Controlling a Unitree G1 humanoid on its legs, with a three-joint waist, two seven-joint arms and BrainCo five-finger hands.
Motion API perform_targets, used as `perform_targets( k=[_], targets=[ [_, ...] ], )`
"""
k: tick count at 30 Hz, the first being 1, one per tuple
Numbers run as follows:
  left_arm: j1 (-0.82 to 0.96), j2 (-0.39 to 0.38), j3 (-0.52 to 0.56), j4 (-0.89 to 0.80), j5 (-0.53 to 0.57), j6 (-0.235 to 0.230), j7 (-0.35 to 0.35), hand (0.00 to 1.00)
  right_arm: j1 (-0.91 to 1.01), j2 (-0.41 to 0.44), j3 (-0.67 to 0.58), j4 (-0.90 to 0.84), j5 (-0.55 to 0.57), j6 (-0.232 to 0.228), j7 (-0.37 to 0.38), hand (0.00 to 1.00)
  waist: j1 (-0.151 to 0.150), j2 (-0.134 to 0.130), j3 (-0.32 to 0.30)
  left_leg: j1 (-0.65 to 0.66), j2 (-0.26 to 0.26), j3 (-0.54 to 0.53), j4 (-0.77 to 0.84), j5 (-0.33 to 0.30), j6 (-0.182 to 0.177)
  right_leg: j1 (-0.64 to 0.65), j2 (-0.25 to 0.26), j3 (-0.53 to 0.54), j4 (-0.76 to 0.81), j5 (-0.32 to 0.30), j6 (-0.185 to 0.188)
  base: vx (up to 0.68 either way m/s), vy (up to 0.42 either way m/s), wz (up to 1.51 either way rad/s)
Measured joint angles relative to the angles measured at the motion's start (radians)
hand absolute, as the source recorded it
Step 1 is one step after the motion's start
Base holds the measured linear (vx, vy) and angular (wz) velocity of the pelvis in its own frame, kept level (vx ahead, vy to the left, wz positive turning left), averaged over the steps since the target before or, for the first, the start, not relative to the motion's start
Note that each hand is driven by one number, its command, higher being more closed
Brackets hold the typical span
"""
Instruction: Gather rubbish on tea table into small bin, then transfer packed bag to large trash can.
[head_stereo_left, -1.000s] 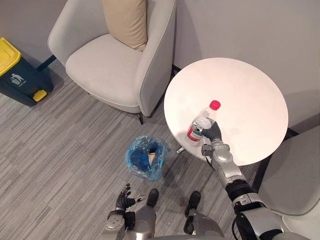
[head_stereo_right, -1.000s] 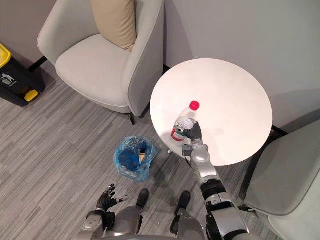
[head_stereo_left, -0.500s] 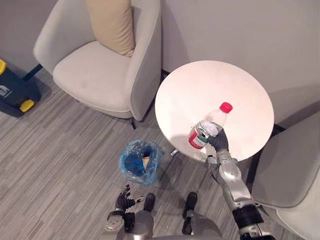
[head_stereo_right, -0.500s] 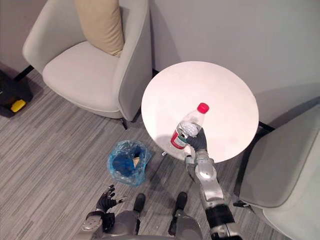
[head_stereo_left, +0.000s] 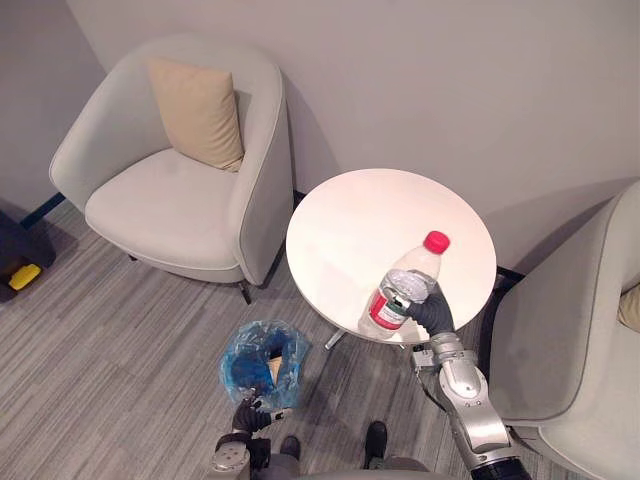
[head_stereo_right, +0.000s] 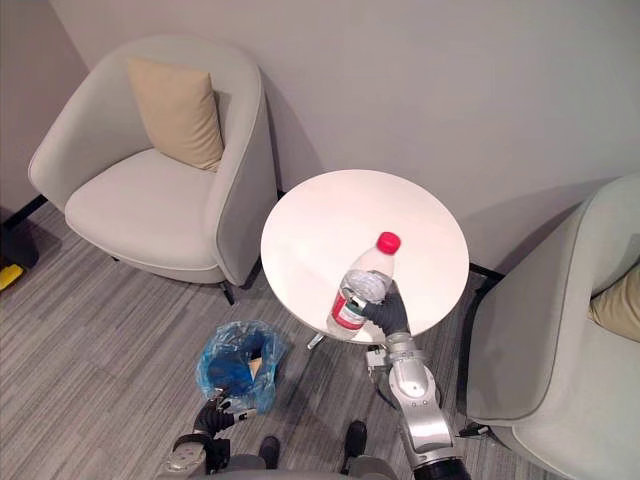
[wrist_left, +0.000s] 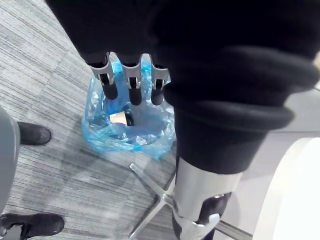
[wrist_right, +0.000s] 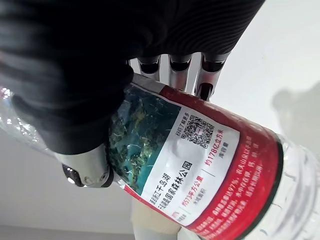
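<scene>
Down on our left, the left hand (head_stereo_left: 246, 417) hangs loose and holds nothing, just beside the small bin (head_stereo_left: 235, 360) on the floor. That bin sits low and left of the bottle (head_stereo_left: 402, 290), tilted cap-up over the tea table (head_stereo_left: 350, 225) edge, clasped at its label by our raised right hand (head_stereo_left: 432, 312). We'd swing left and down.

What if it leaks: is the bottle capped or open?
Capped: a red cap sits on the bottle held in the right hand.
</scene>
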Motion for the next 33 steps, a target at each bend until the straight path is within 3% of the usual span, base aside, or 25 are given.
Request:
perform_targets(
  k=[4, 11, 15, 16, 17, 18, 20, 22, 23, 24, 26, 29, 30, 32, 33],
  targets=[
    [0.001, -0.001, -0.011, 0.021, 0.0, -0.001, 0.001, 0.0, 0.032, 0.001, 0.024, -0.017, -0.001, 0.0, 0.013, 1.0, -0.02, 0.01, -0.01, -0.002, -0.001, -0.009, 0.006, 0.0, 0.0, 0.002, -0.001, -0.006, 0.008, -0.007, 0.008, -0.03, -0.006, 0.06],
    [0.0, -0.005, -0.011, 0.025, 0.0, -0.002, 0.001, 0.0, 0.051, 0.0, 0.017, -0.034, 0.001, -0.006, 0.013, 1.0, -0.017, 0.032, -0.022, -0.04, -0.004, -0.086, 0.011, 0.006, -0.006, 0.004, 0.001, -0.052, 0.009, -0.029, 0.006, -0.02, -0.027, 0.3],
    [0.011, -0.022, -0.01, 0.038, 0.0, -0.004, 0.0, 0.0, 0.058, -0.001, 0.009, -0.033, 0.002, -0.019, 0.009, 1.0, -0.014, 0.066, -0.026, -0.093, -0.01, -0.16, 0.014, 0.049, -0.027, 0.011, -0.003, -0.143, 0.021, -0.065, 0.0, 0.02, -0.055, 0.84],
    [0.011, -0.024, -0.01, 0.037, 0.001, -0.004, 0.0, 0.0, 0.058, -0.001, 0.007, -0.033, 0.002, -0.02, 0.007, 1.0, -0.016, 0.068, -0.026, -0.103, -0.012, -0.132, 0.014, 0.062, -0.025, 0.012, -0.011, -0.164, 0.027, -0.072, 0.001, 0.0, 0.006, 1.19],
    [0.011, -0.028, -0.012, 0.037, 0.002, -0.005, 0.0, 0.0, 0.061, -0.003, 0.001, -0.033, 0.002, -0.02, 0.004, 1.0, -0.018, 0.079, -0.027, -0.122, -0.008, -0.017, 0.014, 0.079, 0.006, 0.016, -0.028, -0.212, 0.056, -0.097, 0.0, -0.03, 0.041, 1.14],
    [0.015, -0.032, -0.011, 0.036, 0.01, -0.01, 0.0, 0.0, 0.062, -0.008, -0.002, -0.03, 0.002, -0.02, -0.004, 1.0, -0.01, 0.084, -0.028, -0.123, 0.009, 0.086, 0.018, 0.054, 0.058, 0.022, -0.034, -0.249, 0.093, -0.129, 0.005, -0.02, 0.043, 1.07],
    [0.032, -0.028, -0.011, 0.037, 0.021, -0.012, 0.002, 0.0, 0.059, -0.019, 0.0, -0.032, 0.001, -0.029, -0.012, 1.0, -0.018, 0.085, -0.04, -0.123, 0.043, 0.222, 0.019, 0.042, 0.083, 0.034, -0.046, -0.288, 0.119, -0.161, 0.022, 0.08, 0.003, 0.89],
    [0.025, -0.03, -0.01, 0.037, 0.025, -0.012, 0.003, 0.0, 0.055, -0.022, -0.01, -0.033, 0.0, -0.035, -0.022, 1.0, -0.018, 0.088, -0.04, -0.125, 0.063, 0.316, 0.027, 0.052, 0.071, 0.035, -0.064, -0.32, 0.149, -0.17, 0.019, 0.16, 0.019, 0.74],
    [0.032, -0.03, -0.01, 0.036, 0.03, -0.013, 0.003, 0.0, 0.055, -0.022, -0.014, -0.031, 0.0, -0.034, -0.034, 1.0, -0.018, 0.091, -0.039, -0.124, 0.062, 0.328, 0.036, 0.077, 0.035, 0.035, -0.076, -0.331, 0.191, -0.189, 0.021, 0.11, 0.032, 0.52],
    [0.032, -0.029, -0.011, 0.036, 0.03, -0.014, 0.003, 0.0, 0.055, -0.023, -0.018, -0.031, 0.0, -0.034, -0.035, 1.0, -0.019, 0.089, -0.039, -0.124, 0.057, 0.323, 0.035, 0.078, 0.035, 0.037, -0.079, -0.322, 0.196, -0.191, 0.02, 0.16, 0.084, 0.72],
    [0.023, -0.012, -0.016, 0.037, 0.037, -0.017, 0.002, 0.0, 0.045, -0.013, -0.031, -0.031, -0.001, -0.034, -0.035, 1.0, -0.018, 0.061, -0.03, -0.122, 0.031, 0.297, 0.045, 0.065, 0.041, 0.038, -0.11, -0.288, 0.227, -0.229, 0.045, 0.15, 0.092, 0.49],
    [0.014, 0.007, -0.03, 0.036, 0.038, -0.017, 0.002, 0.0, 0.03, -0.008, -0.026, -0.03, -0.001, -0.034, -0.032, 1.0, -0.017, 0.037, -0.013, -0.125, 0.006, 0.299, 0.112, -0.004, 0.052, 0.014, -0.186, -0.277, 0.385, -0.3, 0.067, 0.07, 0.074, 0.1],
    [0.014, 0.008, -0.032, 0.038, 0.045, -0.016, 0.002, 0.0, 0.023, -0.009, -0.012, -0.03, 0.0, -0.034, -0.031, 1.0, -0.023, 0.028, -0.007, -0.121, -0.002, 0.299, 0.154, -0.044, 0.06, -0.021, -0.223, -0.236, 0.499, -0.312, 0.065, 0.05, 0.092, 0.03],
    [0.015, 0.017, -0.033, 0.036, 0.048, -0.017, 0.002, 0.0, 0.022, -0.009, 0.0, -0.029, -0.001, -0.034, -0.031, 1.0, -0.027, 0.028, -0.008, -0.12, -0.014, 0.293, 0.194, -0.068, 0.066, -0.071, -0.25, -0.158, 0.628, -0.305, 0.054, 0.12, 0.108, 0.13],
    [0.015, 0.026, -0.033, 0.034, 0.048, -0.016, 0.002, 0.0, 0.022, -0.009, 0.005, -0.028, -0.001, -0.033, -0.029, 1.0, -0.042, 0.01, -0.004, -0.104, -0.024, 0.263, 0.202, -0.079, 0.073, -0.104, -0.251, -0.079, 0.71, -0.284, 0.021, 0.17, 0.08, 0.32]
  ],
)
